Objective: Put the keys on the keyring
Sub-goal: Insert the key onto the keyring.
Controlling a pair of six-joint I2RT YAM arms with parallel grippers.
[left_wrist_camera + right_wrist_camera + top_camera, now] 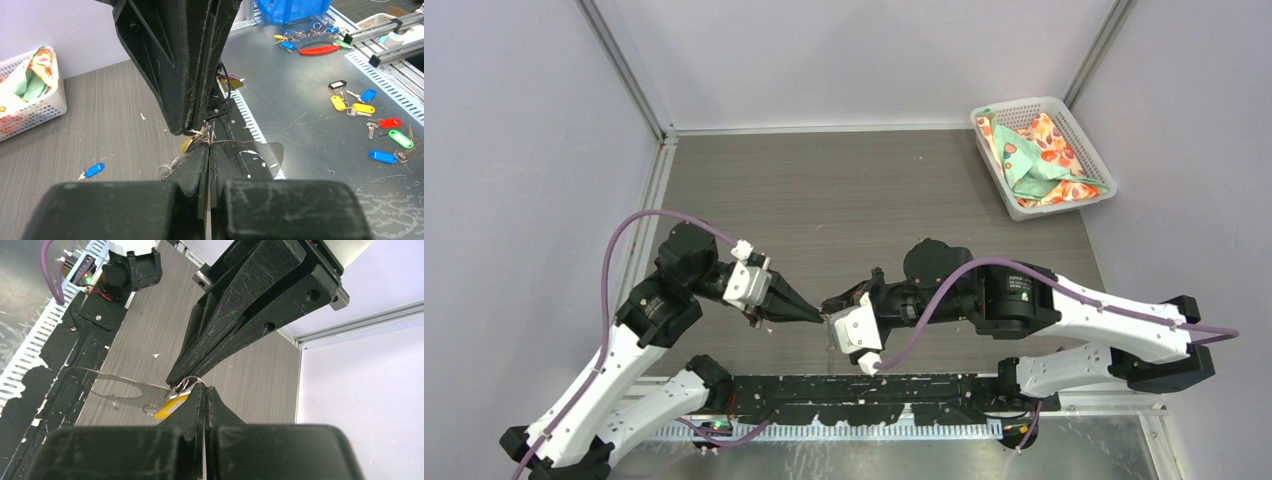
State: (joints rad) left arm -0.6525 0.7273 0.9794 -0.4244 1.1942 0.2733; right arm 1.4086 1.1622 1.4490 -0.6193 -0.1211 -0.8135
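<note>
My left gripper [817, 318] and right gripper [830, 306] meet tip to tip above the near middle of the table, both shut. A thin silver wire loop, the keyring [192, 381], runs between the two tips, and each appears pinched on it. More of its loops show below my left fingers [168, 169]. The yellow-headed key [172, 406] hangs just under the tips; in the left wrist view this yellow key [188, 144] is half hidden. The blue-headed key [93, 170] lies flat on the table, right of the left gripper [208, 145]. The right gripper [205, 388] shows no gap.
A white basket [1064, 118] holding patterned cloth stands at the back right corner. A black rail [874, 395] and a thin metal plate [125, 388] lie along the near edge. Several coloured key tags [363, 108] lie on the bench beyond the table.
</note>
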